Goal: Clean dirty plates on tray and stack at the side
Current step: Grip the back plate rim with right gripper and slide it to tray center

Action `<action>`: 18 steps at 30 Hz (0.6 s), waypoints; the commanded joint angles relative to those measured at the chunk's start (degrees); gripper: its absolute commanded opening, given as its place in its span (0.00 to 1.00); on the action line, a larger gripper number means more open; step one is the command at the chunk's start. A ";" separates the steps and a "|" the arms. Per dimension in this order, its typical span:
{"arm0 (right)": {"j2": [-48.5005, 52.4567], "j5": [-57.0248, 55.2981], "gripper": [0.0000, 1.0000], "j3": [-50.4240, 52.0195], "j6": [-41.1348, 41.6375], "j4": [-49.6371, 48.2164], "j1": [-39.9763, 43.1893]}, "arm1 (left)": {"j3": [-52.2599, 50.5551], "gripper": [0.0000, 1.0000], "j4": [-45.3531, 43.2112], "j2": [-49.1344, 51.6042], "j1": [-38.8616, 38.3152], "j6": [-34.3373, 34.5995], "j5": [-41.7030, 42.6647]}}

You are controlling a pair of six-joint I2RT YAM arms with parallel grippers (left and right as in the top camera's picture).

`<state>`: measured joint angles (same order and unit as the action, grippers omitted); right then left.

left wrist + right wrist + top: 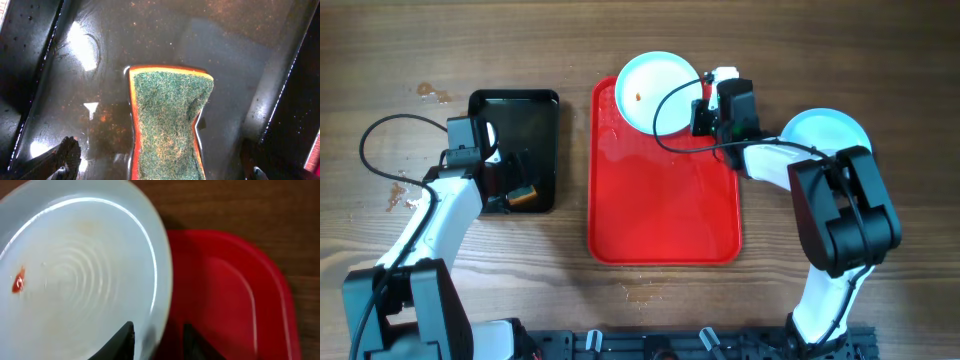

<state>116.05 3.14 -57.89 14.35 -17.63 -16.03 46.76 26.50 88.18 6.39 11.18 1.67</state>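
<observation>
Plate [645, 75] with an orange-brown smear [638, 97] lies at the far end of the red tray [665, 210], its far edge hanging past the tray rim. A second plate [820, 127] rests on the table [400, 50] just right of the tray, partly under the right arm. It is not clear whether another plate lies beneath it.

Right gripper [159, 341]: jaws part-open and straddling the smeared plate's rim, one finger [124, 339] over the plate's inner slope and the other over the tray. It holds the plate by its rim.

Left gripper [160, 159]: jaws wide, holding nothing, over the wet black tray [535, 115]. The sponge [167, 120] lies green side up between the fingers, which are apart from it.

Judged step: fetch the sponge and steady the dirty plate for wiping.

Risks from here:
- The plate overhangs the tray rim. Pressing on the sloped rim may tip it or push it off the far edge.
- The rim looks smooth and glossy, so a shallow pinch could slip once the sponge presses down.
- The sponge sits in liquid. It may drip across the table in transit, or slide when the fingers close.
- A cable of the right arm crosses above the plate and could snag the left arm during the wipe.
- Both arms will meet over one plate, so a collision is possible.
</observation>
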 commanded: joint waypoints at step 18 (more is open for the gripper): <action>-23.52 11.34 0.26 -0.59 9.88 52.50 -0.24 | -0.02 1.00 -0.15 0.11 0.26 -0.50 0.87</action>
<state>92.05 11.97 -58.50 26.79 37.19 -16.08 46.76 26.52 88.18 6.39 11.18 1.69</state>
